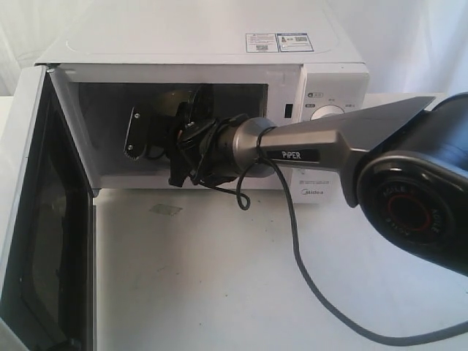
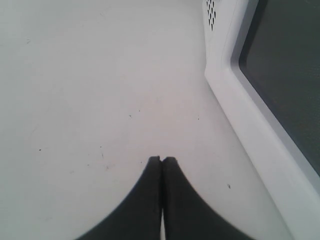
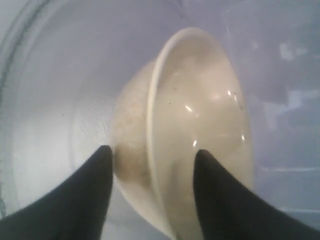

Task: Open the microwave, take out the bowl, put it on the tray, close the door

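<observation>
- The white desk point(image 1: 219, 278) carries the microwave point(image 1: 205, 44), which stands at its far side.
- The door point(image 1: 29, 219) of the microwave is swung wide open at the microwave's left side.
- The right arm point(image 1: 329, 146) reaches from the right into the microwave's open cavity.
- The cream bowl point(image 3: 200, 110) sits inside the microwave.
- The right fingers point(image 3: 85, 195) are spread apart across the bowl's rim, one outside the wall and one inside, not clamping it.
- The left fingers point(image 2: 145, 200) are pressed together and hold nothing, over the desk just beside the microwave's door.
</observation>
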Action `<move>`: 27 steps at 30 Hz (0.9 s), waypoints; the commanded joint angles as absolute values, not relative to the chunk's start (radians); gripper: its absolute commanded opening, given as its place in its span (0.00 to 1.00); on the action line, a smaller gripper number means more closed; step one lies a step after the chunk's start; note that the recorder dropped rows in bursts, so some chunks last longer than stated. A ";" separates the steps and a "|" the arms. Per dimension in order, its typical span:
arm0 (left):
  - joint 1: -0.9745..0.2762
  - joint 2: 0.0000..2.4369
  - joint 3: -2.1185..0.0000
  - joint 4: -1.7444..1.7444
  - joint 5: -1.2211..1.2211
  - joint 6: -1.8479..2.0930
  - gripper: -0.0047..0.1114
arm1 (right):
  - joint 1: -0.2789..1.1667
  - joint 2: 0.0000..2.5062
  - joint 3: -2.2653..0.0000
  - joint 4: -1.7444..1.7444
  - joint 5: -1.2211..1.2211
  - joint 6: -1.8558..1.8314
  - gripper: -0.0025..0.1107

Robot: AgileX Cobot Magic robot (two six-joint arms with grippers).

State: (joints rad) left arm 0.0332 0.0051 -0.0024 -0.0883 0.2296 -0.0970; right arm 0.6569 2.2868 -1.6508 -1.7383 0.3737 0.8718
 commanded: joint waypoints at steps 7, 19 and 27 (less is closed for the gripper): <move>0.037 0.000 0.000 -0.097 0.232 -0.098 0.04 | 0.644 2.294 -1.654 -1.744 0.383 0.860 0.27; 0.037 0.000 0.000 -0.097 0.232 -0.098 0.04 | 0.644 2.294 -1.654 -1.744 0.384 0.832 0.02; 0.037 0.000 0.000 -0.097 0.232 -0.098 0.04 | 0.644 2.294 -1.654 -1.744 0.382 0.832 0.02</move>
